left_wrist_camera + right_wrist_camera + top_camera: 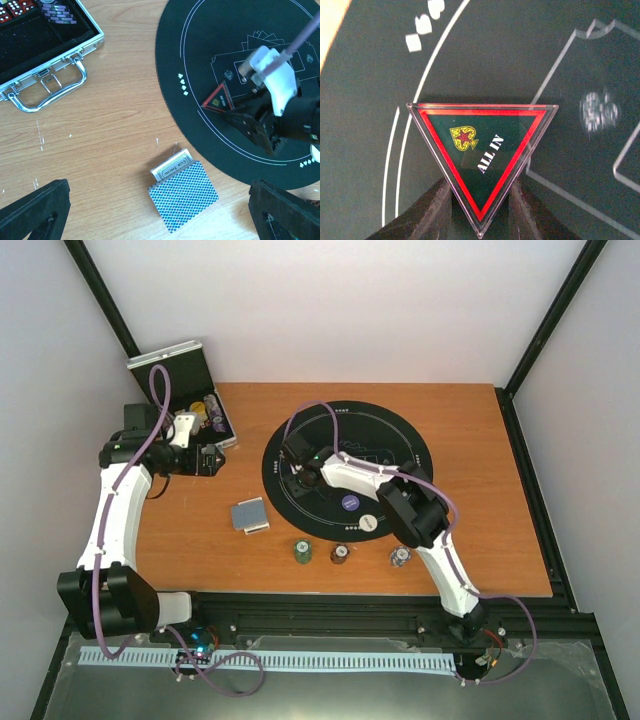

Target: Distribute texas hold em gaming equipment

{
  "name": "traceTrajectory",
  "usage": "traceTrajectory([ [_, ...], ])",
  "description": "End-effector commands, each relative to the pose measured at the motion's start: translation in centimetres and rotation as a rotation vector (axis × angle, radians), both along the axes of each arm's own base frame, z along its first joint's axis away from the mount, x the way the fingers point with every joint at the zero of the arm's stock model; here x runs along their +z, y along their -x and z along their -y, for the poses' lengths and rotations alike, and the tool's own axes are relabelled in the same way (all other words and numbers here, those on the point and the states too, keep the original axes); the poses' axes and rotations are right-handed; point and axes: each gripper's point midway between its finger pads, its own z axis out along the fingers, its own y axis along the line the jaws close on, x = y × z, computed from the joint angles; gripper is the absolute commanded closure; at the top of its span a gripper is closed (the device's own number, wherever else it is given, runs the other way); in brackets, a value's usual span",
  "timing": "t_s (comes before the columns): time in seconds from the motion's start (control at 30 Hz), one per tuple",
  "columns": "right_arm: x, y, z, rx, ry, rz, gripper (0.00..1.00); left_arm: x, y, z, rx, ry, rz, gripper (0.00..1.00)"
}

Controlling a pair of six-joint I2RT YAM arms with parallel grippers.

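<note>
Our right pincer (pixel 480 199) is opening at the lower tip of the triangular plaque (pixel 481 150), one black finger by each slanted edge, low over the round mat (pixel 520 55). We judge the step in hand to be setting this plaque down on the mat. To do it well we should let it rest flat on the felt and keep opening straight outward so neither finger drags the point sideways. The plaque looks like clear, hard plastic with a red border, a dark green centre and white "ALL IN" lettering. It is probably slick and thin, so a grip on the narrow tip may let it pivot. The mat is matte black with thin white printed lines and should hold it in place. Our left pincer (pixel 159 184) is open, its fingers spread wide to the left of the deck of cards (pixel 184 196), which has a blue cross-hatched back and lies on the wooden surface (pixel 480 490) beside the mat. In the upper left of that view is the ribbed aluminium case (pixel 60 64) with its wire handle. In the overhead view, the green chips (pixel 302 552), maroon chips (pixel 340 554) and purple-white chips (pixel 400 558) line the lower edge, and the white disc (pixel 368 523) sits on the mat.
</note>
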Motion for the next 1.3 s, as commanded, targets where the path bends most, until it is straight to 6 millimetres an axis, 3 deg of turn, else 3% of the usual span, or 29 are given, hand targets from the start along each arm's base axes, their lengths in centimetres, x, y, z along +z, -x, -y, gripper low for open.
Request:
traceTrajectory([
  [0.0, -2.8, -1.3, -0.8, 0.026, 0.033, -0.057, 0.67, 0.4, -0.1, -0.2, 0.014, 0.003, -0.006, 0.0],
  [0.17, -2.2, -2.7, -1.9, 0.022, 0.021, -0.061, 0.66, 0.4, -0.4, -0.2, 0.008, 0.008, -0.031, 0.0],
  [0.3, 1.1, -3.1, -1.4, 0.005, -0.015, -0.028, 0.54, 0.1, -0.4, -0.2, 0.004, 0.003, -0.034, 0.0],
  [0.33, 3.0, -3.1, -1.0, -0.003, -0.031, -0.001, 0.5, 0.0, -0.3, -0.2, 0.001, 0.002, -0.039, 0.0],
  [0.4, 4.7, -2.4, 0.8, -0.028, -0.025, 0.029, 0.4, -0.2, -0.1, 0.0, -0.022, 0.002, -0.044, 0.0],
  [0.5, 6.8, -0.9, 3.8, -0.082, -0.021, 0.054, 0.33, -0.5, 0.1, 0.1, -0.04, -0.002, -0.056, 0.0],
  [0.7, 4.7, 4.0, 10.7, -0.221, 0.034, 0.022, 0.31, -1.0, 0.3, -0.8, -0.014, -0.048, -0.06, 0.0],
  [0.83, 2.7, 6.7, 13.8, -0.272, 0.052, -0.015, 0.33, -1.0, 0.6, -0.6, -0.027, -0.051, -0.06, 0.0],
  [1.0, 1.8, 7.9, 14.7, -0.279, 0.048, -0.03, 0.36, -0.6, 1.1, -0.4, -0.063, -0.06, -0.047, 0.0],
  [1.27, 0.6, 7.0, 13.8, -0.267, 0.051, -0.047, 0.42, -0.1, 1.2, -0.4, -0.057, -0.059, -0.029, 0.0],
])
